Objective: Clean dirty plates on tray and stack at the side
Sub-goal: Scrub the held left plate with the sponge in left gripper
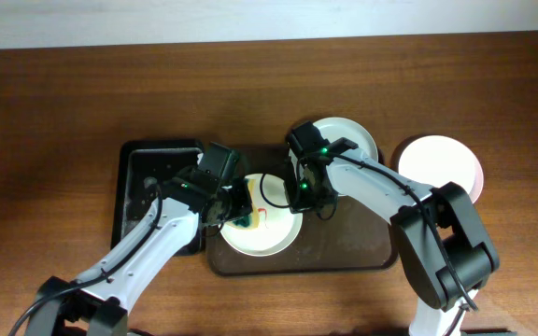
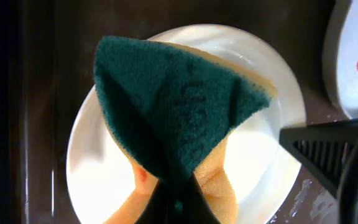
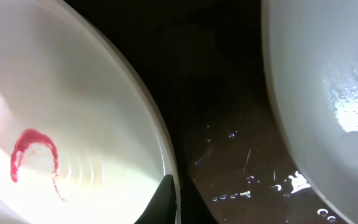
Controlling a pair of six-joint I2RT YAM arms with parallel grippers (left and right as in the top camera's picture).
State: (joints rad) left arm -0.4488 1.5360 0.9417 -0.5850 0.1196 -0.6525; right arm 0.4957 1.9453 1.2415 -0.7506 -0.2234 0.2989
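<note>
Sponge [image 2: 166,106] in left gripper [image 2: 176,200] over plate [image 2: 101,168]

We find our wooden table [image 1: 63,93] bearing the tray [image 1: 344,254] mid-bench, a black bin [image 1: 143,177] just beside its left, and one plate [image 1: 440,163] toward the right edge.

Wooden table [image 1: 54,103], dark brown grain, fills overhead view. Pale strip [image 1: 250,19] beyond far edge. Black rectangular bin [image 1: 127,201] left of centre, deep, few pale glints inside. Folded sponge [image 2: 166,106]: dark green scouring face with faint lettering, yellow foam beneath.
</note>
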